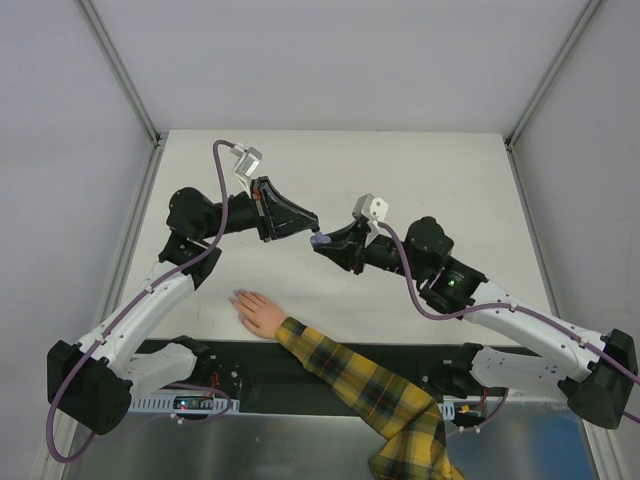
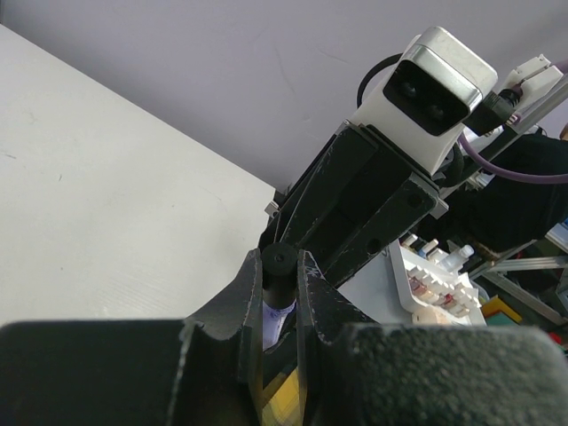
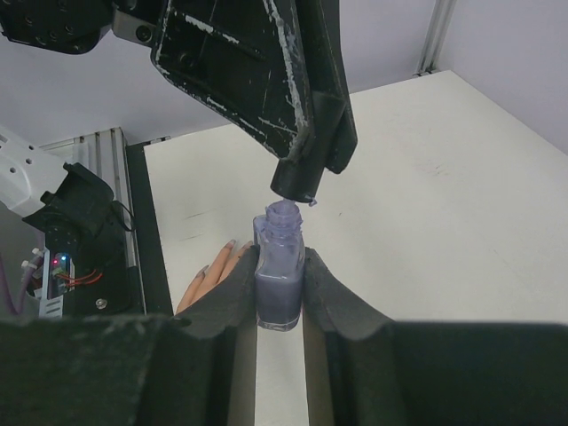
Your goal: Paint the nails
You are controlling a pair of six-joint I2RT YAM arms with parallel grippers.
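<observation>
Nails (image 1: 237,296) on the mannequin hand (image 1: 260,314) lie on the table (image 1: 450,180) below and nearward of both grippers, tiny and pale; coating state cannot be determined. Left gripper (image 2: 280,284) clamps the black cap (image 2: 279,262) just above the purple bottle (image 3: 279,284) neck. Right gripper (image 3: 280,271) clamps that bottle. Judged step: putting the cap back on the bottle. Next: seat the cap on the bottle and let go of it.
</observation>
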